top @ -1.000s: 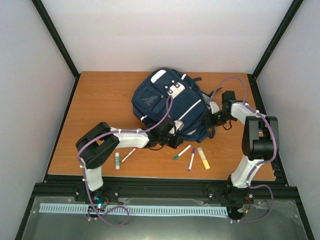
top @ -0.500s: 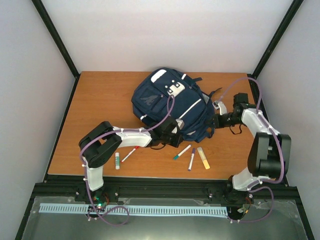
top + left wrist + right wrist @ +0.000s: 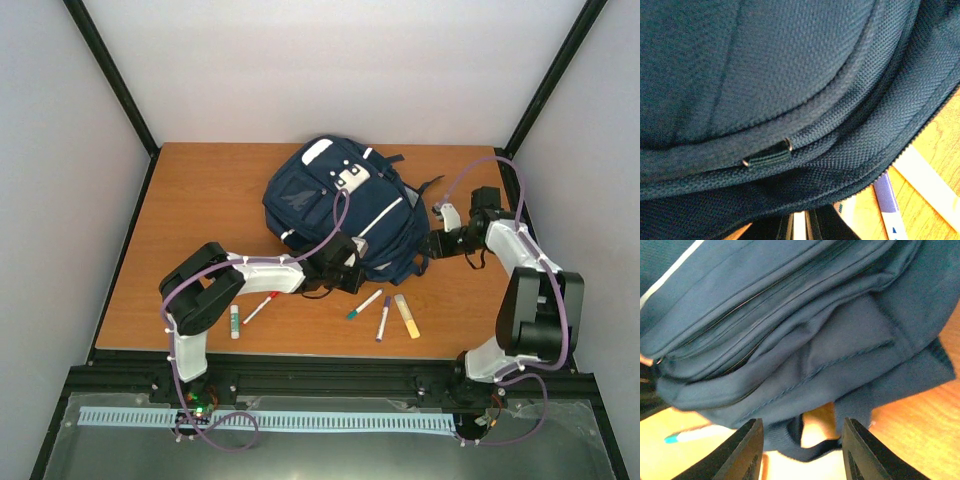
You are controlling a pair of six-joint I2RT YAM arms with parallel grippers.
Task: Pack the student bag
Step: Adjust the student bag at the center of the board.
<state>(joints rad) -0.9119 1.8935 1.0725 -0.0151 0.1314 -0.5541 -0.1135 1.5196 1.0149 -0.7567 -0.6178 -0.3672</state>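
Note:
The student bag (image 3: pixel 335 205), navy with white trim, lies in the middle of the table. My left gripper (image 3: pixel 345 272) is at its near edge. In the left wrist view the fingers (image 3: pixel 785 231) sit close together with their tips buried under the bag's lower seam (image 3: pixel 805 165), so the gripper is shut on that fabric. My right gripper (image 3: pixel 432 245) is at the bag's right near corner. In the right wrist view that gripper (image 3: pixel 802 455) is open, with a dark strap loop (image 3: pixel 810 440) of the bag between its fingers, which do not touch it.
Pens lie on the table in front of the bag: a green-capped marker (image 3: pixel 364 304), a purple marker (image 3: pixel 384 318), a yellow highlighter (image 3: pixel 407 315), a red marker (image 3: pixel 258 308) and a glue stick (image 3: pixel 235 321). The table edge (image 3: pixel 320 352) runs just in front of the arm bases.
My right arm has swung its elbow outward to the right and lower. Its gripper has shifted a little to the right, away from the bag. The left arm and the bag have stayed put.

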